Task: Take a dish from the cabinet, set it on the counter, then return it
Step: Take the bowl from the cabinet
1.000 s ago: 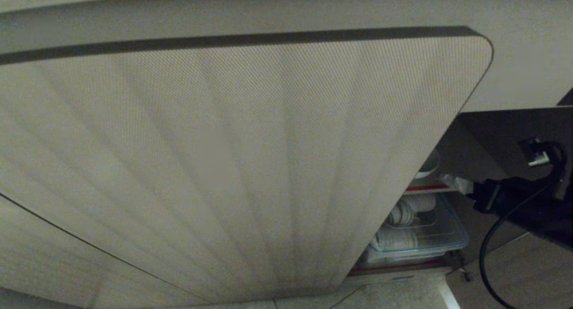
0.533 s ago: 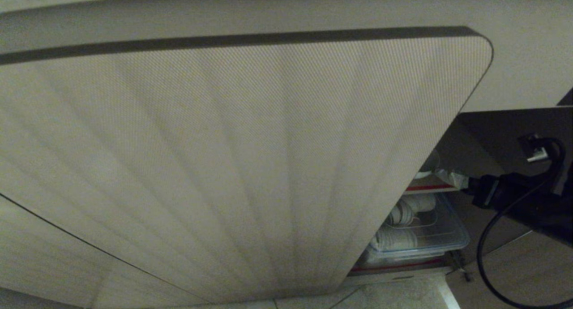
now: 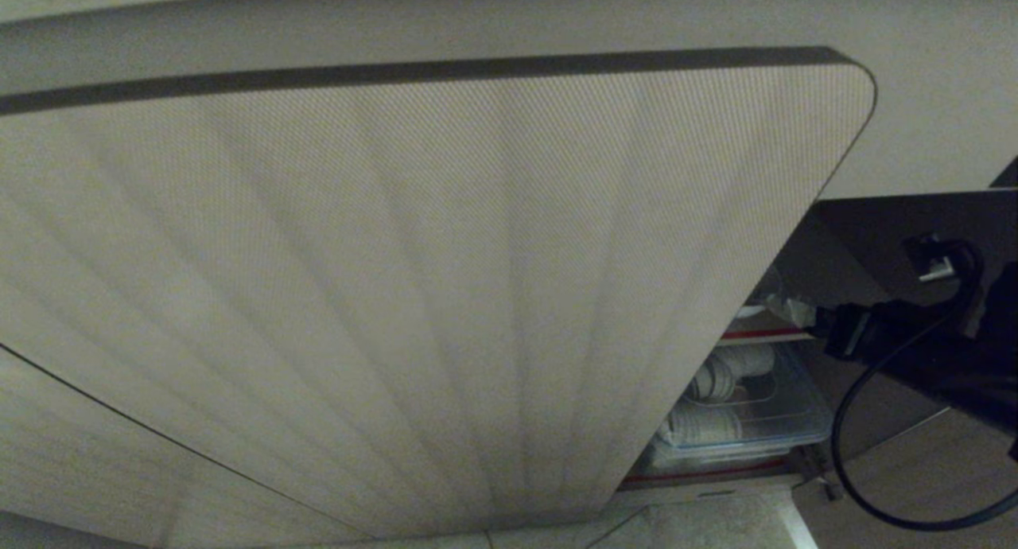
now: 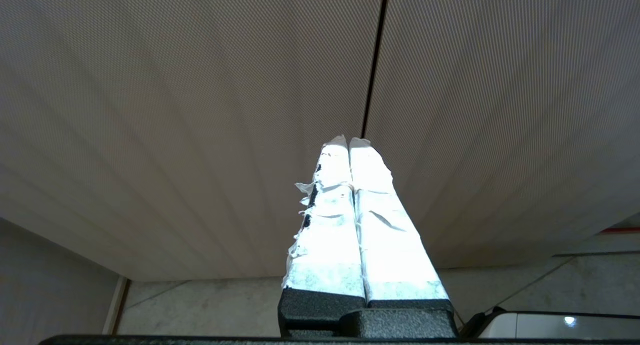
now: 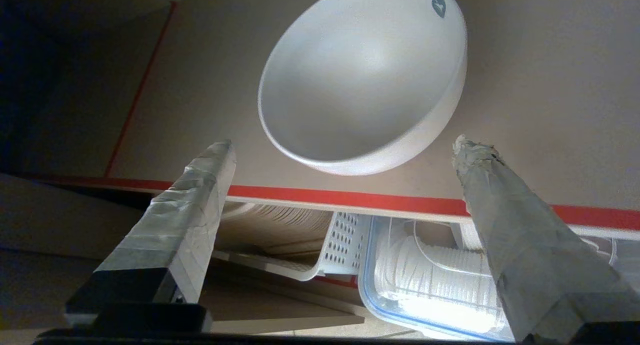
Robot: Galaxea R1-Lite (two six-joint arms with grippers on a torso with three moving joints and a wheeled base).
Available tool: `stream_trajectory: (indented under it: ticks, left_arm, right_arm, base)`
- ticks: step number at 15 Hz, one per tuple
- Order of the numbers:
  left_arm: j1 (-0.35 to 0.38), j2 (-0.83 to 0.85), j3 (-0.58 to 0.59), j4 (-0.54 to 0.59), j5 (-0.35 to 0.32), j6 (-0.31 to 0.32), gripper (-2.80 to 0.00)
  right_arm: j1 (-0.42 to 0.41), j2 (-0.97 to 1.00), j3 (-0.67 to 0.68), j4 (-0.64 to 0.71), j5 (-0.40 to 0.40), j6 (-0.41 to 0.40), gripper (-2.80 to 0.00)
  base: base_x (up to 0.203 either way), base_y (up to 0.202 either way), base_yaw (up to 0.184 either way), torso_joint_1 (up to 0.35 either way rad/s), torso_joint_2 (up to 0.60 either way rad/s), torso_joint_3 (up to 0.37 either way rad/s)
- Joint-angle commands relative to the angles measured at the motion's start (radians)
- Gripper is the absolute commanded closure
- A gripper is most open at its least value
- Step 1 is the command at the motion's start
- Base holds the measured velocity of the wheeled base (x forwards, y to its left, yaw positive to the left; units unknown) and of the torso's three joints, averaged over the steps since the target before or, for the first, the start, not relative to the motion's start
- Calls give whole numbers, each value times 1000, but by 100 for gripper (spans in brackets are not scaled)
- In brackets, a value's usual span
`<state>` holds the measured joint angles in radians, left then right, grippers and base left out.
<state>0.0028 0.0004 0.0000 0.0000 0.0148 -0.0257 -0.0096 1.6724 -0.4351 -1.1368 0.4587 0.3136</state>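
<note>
Resting on the cabinet's [image 3: 445,278] brown shelf [image 5: 525,110] near its red front edge, the dish [image 5: 360,80] sits free before the right gripper's [image 5: 345,150] spread fingers; the left gripper [image 4: 350,145], pressed together, seemingly faces a fluted door.

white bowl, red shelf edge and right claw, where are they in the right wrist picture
white bowl [image 5: 360,85]: right wrist view, on its inner wall
red shelf edge [image 5: 350,199]: right wrist view, on the strip below the bowl
right claw [image 5: 345,147]: right wrist view, midway between its open fingertips

White dish [image 5: 362,80] upright on the red-edged brown shelf [image 5: 525,115] inside the fluted beige cabinet [image 3: 445,294]
</note>
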Motion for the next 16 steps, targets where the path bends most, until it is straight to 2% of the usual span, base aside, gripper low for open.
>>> stream_trajectory:
  ticks: [1, 7, 10, 16]
  left_arm:
    - [0, 0, 0, 0, 0, 0, 0]
    - [0, 0, 0, 0, 0, 0, 0]
    - [0, 0, 0, 0, 0, 0, 0]
    - [0, 0, 0, 0, 0, 0, 0]
  right_arm:
    - [0, 25, -6, -9, 2, 1, -280]
    - [0, 71, -32, -38, 1, -34, -280]
    - [36, 114, -55, -58, -99, -100, -280]
    - [53, 147, -105, -83, -130, -113, -280]
  base:
    - [0, 0, 0, 0, 0, 0]
    - [0, 0, 0, 0, 0, 0]
    - [0, 0, 0, 0, 0, 0]
    - [0, 0, 0, 0, 0, 0]
